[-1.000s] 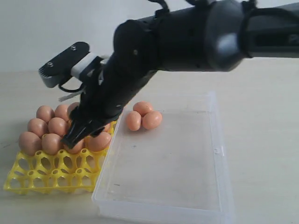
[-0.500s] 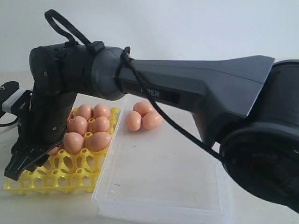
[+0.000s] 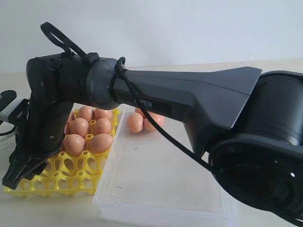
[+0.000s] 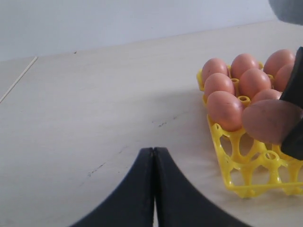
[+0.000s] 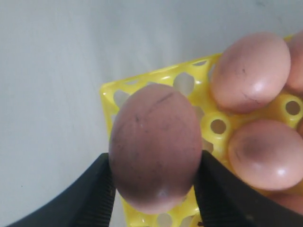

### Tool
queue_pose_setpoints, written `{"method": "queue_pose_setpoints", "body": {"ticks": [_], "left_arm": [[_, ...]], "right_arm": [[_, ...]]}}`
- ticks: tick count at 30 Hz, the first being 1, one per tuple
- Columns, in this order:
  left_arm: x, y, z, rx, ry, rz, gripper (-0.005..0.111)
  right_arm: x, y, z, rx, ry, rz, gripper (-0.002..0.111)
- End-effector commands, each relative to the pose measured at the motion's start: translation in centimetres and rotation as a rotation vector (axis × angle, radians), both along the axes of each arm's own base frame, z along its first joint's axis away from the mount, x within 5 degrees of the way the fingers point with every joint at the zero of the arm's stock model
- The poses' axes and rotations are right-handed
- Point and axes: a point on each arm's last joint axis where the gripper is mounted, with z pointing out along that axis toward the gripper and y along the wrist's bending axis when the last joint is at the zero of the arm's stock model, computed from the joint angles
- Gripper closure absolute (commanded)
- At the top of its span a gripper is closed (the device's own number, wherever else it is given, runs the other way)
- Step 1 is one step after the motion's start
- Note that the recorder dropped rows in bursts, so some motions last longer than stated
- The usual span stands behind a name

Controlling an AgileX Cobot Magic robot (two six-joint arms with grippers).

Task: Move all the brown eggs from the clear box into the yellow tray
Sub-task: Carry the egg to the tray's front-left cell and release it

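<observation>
The exterior camera sits well above the desk, angled down, and faces a pale wall [image 3: 189,28] across the bright yellow plastic egg tray [image 3: 57,177] and the clear shallow plastic box [image 3: 165,189]. The dark right arm [image 3: 189,99] crosses close to its lens. The left wrist camera skims the desk past its left claw [image 4: 154,151], tips pressed together, towards the tray. The right wrist camera looks steeply down, very near, over the right claw [image 5: 156,189] gripping a reddish-brown oval egg [image 5: 154,146], onto a tray corner. All three views share the tray.

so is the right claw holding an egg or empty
Holding: the right claw is clamped on a brown egg, over the yellow tray.
</observation>
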Motion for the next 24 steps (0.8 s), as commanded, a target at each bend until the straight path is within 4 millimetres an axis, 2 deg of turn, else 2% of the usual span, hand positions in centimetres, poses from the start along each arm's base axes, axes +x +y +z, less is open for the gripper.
{"method": "queue_pose_setpoints", "body": {"ticks": [1,9,16,19,21,24], "left_arm": [[0.0,0.0,0.2,-0.007,-0.019,-0.005,0.107],[0.0,0.0,0.2,-0.007,-0.019,-0.005,0.107],[0.0,0.0,0.2,-0.007,-0.019,-0.005,0.107],[0.0,0.0,0.2,-0.007,-0.019,-0.005,0.107],[0.0,0.0,0.2,-0.007,-0.019,-0.005,0.107],[0.0,0.0,0.2,-0.007,-0.019,-0.005,0.107]], "right_arm": [[0.2,0.3,-0.4,0.016,-0.007,0.002,0.076],[0.3,0.4,-0.5,0.026,-0.006,-0.018,0.050],[0.4,0.1,1.2,0.038,-0.046,-0.024,0.050],[0.5,-0.2,2.7,0.038,-0.096,-0.023,0.050],[1.0,-1.0,4.1,0.021,-0.143,-0.064,0.051],[2.6,-3.1,6.3,-0.039,-0.222,-0.191,0.054]]}}
